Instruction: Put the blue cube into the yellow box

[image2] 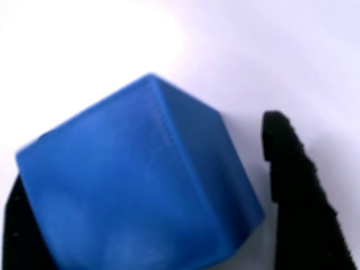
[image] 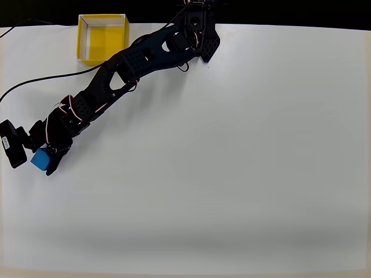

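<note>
The tool (image: 45, 160) is seen at the left of the worktop (image: 232, 174), its fingers spread on either side of the blue cube (image: 39, 158); in the wrist view a gap is left between the cube (image2: 140, 180) and the right finger (image2: 295, 191), so no firm pinch can be confirmed. The yellow box (image: 102, 37) lies well apart at the far edge. Grasping, carrying and release are judged outstanding. No writing can be read.

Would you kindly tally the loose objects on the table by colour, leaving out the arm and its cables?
Blue: 1, the blue cube between the fingers of the gripper
Yellow: 1, the yellow box at the table's far edge
Total: 2
</note>
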